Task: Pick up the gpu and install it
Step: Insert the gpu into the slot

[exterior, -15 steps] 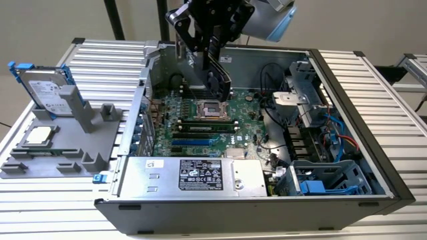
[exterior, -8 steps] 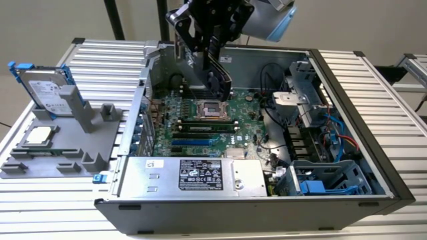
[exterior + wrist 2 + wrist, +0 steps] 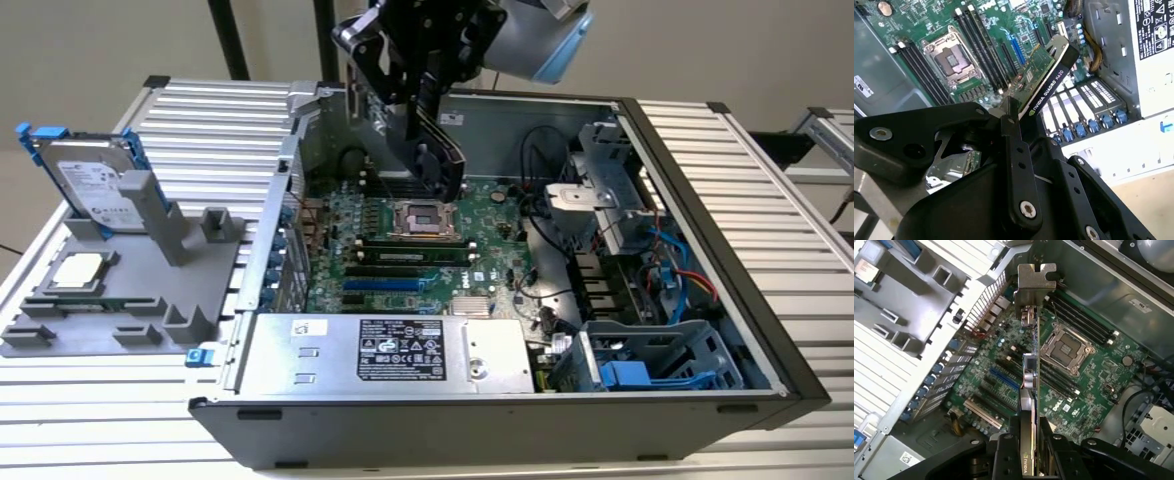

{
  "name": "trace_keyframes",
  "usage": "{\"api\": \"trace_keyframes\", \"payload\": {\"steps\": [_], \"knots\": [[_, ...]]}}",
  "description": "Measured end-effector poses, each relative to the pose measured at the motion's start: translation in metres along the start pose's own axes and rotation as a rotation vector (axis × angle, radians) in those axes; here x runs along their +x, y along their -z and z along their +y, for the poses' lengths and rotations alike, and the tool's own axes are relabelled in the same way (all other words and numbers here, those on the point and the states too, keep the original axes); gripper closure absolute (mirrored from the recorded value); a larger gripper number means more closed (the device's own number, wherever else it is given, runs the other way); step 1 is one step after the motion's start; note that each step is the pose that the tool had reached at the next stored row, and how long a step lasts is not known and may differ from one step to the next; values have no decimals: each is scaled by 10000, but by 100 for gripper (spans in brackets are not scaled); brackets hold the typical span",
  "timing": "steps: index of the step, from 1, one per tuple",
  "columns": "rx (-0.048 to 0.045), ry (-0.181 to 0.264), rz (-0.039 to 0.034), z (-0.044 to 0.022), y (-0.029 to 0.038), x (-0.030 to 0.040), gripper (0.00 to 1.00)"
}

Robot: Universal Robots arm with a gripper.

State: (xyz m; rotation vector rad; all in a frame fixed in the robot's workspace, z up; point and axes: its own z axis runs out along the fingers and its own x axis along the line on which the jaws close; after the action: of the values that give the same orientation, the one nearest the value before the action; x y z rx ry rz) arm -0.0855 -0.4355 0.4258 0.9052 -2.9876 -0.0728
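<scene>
My gripper [image 3: 430, 120] is shut on the gpu [image 3: 446, 160], holding it edge-down in the air over the motherboard [image 3: 387, 270] inside the open computer case [image 3: 721, 250]. In the first wrist view the gpu [image 3: 1030, 372] shows edge-on between the black fingers [image 3: 1004, 455], with its silver end bracket [image 3: 1036, 282] toward the rear slot wall of the case. In the second wrist view the card's black cooler [image 3: 1054, 80] and green board stick out beyond the gripper [image 3: 1016, 125] above the expansion slots [image 3: 1016, 50]. The card hangs apart from the board.
An empty processor socket [image 3: 427, 215] and memory sticks [image 3: 407, 252] lie under the card. The power supply [image 3: 387, 350] fills the case's near side and a drive cage [image 3: 654, 360] its right. On the exterior view's left, a grey fixture [image 3: 134, 300] holds a blue-framed hard drive [image 3: 94, 185].
</scene>
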Motion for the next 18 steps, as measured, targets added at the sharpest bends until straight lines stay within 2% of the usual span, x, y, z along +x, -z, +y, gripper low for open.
{"api": "trace_keyframes", "payload": {"steps": [18], "knots": [[4, 1103, 53, 0, 2, 0, 100]]}}
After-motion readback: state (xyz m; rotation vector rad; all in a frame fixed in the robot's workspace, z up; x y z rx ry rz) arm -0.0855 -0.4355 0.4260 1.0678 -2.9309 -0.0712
